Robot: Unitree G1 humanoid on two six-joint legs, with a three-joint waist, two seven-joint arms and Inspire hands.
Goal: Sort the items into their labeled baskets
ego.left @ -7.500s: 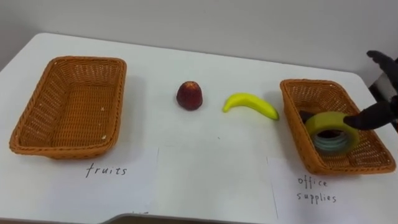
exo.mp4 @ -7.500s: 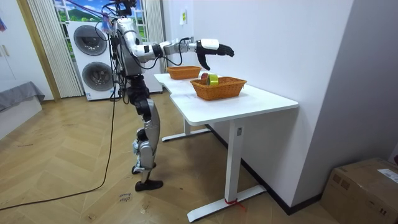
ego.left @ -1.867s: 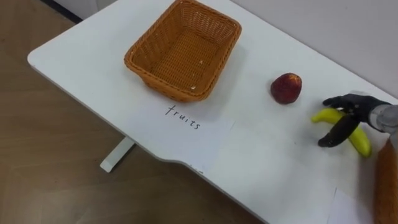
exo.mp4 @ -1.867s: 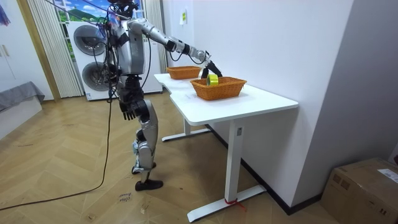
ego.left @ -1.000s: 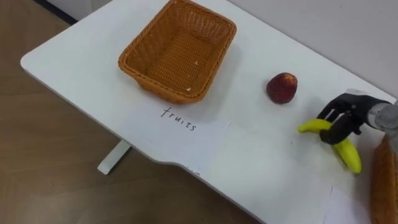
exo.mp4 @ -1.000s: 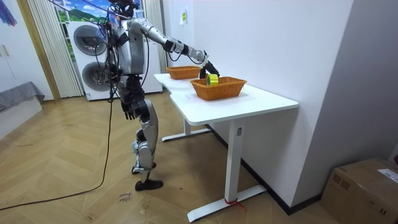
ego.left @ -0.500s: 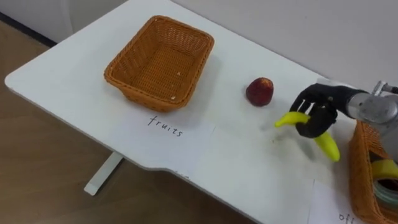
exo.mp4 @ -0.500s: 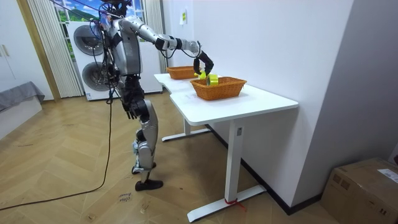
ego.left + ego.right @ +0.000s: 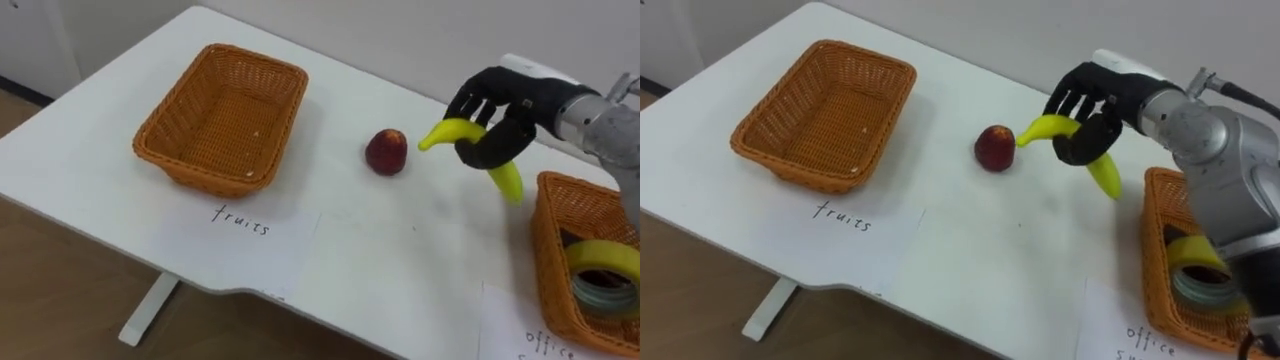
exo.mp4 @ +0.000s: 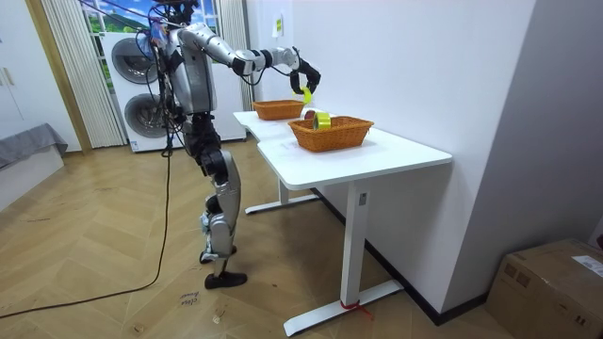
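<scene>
My right hand is shut on a yellow banana and holds it in the air above the white table, between the apple and the office supplies basket. In the room view the same hand is raised over the table with the banana hanging from it. A dark red apple lies on the table just left of the hand. The wicker fruits basket stands empty at the left. The office supplies basket at the right holds a yellow-green tape roll. My left hand hangs beside my hip.
Paper labels lie in front of each basket, one reading "fruits". The table's front edge runs close below them, with wooden floor beyond. A wall stands behind the table. Open tabletop lies between the apple and the fruits basket.
My right hand has lifted the banana off the table and carried it up and to the left. The head camera has also swung, so the whole scene has shifted.
</scene>
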